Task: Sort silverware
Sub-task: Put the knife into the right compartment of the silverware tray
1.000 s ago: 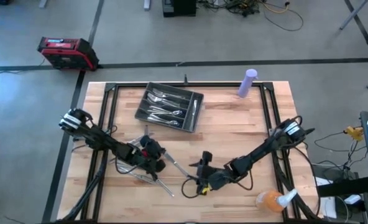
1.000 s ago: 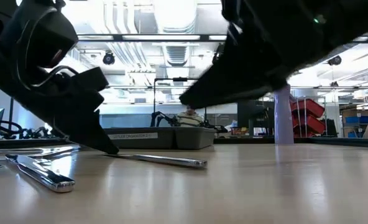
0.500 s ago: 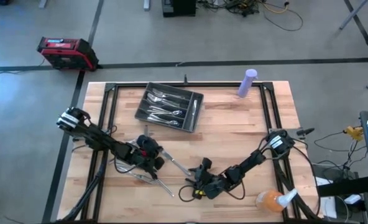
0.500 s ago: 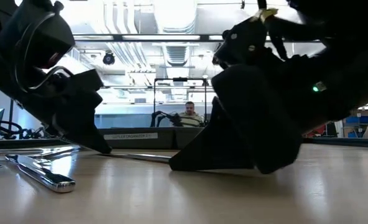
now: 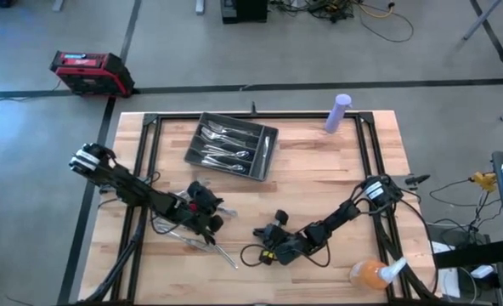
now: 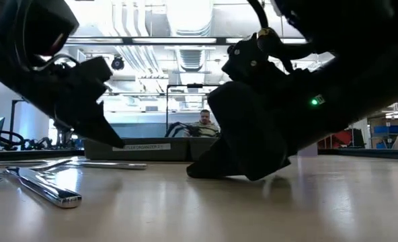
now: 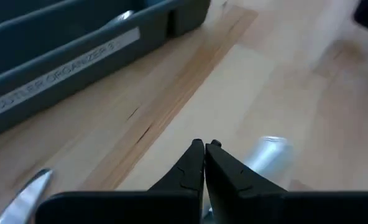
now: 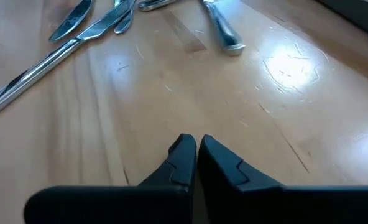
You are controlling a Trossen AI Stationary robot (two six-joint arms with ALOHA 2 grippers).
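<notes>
We see the tray (image 5: 264,160) holding sorted silverware (image 5: 222,144). Loose shiny pieces (image 8: 224,28) lie beside the left gripper (image 5: 220,206). Both it and the right gripper (image 5: 264,252) are clenched, empty.

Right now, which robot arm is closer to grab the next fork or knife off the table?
Probably the left. The left gripper sits right at the loose silverware; the right gripper rests on bare wood farther away.

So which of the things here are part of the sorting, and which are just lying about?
Part of the job:
- loose silverware on the table by the left pincer
- silverware already in the dark tray
- right pincer, low over the table

Just lying about:
- purple bottle
- orange spray bottle
- red case on the floor
</notes>
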